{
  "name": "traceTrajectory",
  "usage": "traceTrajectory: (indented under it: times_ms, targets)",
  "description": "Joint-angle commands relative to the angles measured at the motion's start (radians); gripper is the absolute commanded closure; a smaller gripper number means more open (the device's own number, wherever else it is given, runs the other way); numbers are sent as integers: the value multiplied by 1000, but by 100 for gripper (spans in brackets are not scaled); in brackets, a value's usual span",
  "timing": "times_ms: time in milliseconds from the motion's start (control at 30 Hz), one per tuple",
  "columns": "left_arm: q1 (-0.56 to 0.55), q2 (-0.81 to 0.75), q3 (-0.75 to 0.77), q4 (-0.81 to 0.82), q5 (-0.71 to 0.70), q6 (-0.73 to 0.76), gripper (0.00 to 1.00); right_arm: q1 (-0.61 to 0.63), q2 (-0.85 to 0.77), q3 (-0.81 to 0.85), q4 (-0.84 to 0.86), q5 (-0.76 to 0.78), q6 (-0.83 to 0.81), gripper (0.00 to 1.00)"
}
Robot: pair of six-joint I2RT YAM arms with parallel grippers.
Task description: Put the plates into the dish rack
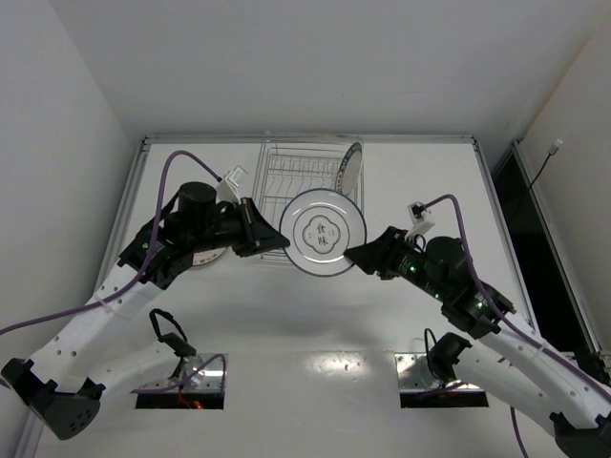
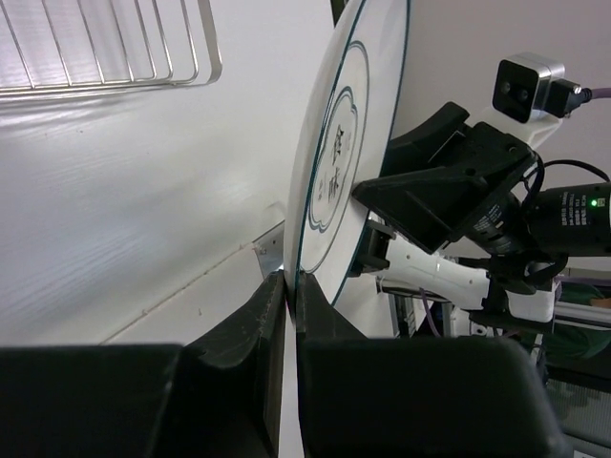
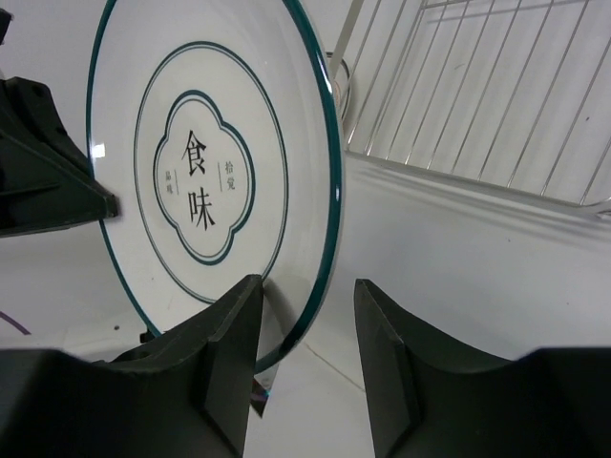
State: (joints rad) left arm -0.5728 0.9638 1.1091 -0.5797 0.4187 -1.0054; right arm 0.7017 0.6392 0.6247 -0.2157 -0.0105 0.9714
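- Top external view: I see the round white ceramic plate with a thin dark-green rim and a flower outline (image 1: 323, 232) held up off the surface. It faces the camera, by the near side of the silver wire dish rack (image 1: 296, 176) at the far edge.
- My left gripper (image 2: 289, 283) is clenched on its rim. My right gripper (image 3: 307, 286) is released, jaws either side of the opposite rim.
- I judge the plate stiff, glazed, slippery and breakable, so I'd pinch the rim deep.
- Another white plate (image 1: 349, 167) stands upright in the rack.
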Motion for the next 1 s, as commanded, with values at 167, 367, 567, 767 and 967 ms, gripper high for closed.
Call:
traceTrajectory:
  times_ms: [167, 367, 567, 767, 967]
  targets:
    - [11, -50, -50, 141, 75, -53, 100, -36, 77, 6, 110, -8, 32, 81]
    - [11, -59, -130, 175, 94, -53, 100, -57, 109, 15, 153, -52, 32, 100]
    - [11, -46, -152, 150, 84, -21, 94, -67, 128, 65, 118, -71, 0, 100]
    - [11, 1, -111, -1, -42, 114, 50, -88, 270, 341, -97, 50, -200, 100]
    - [11, 38, -48, -103, -115, 208, 29, -116, 465, 615, -203, 156, -255, 100]
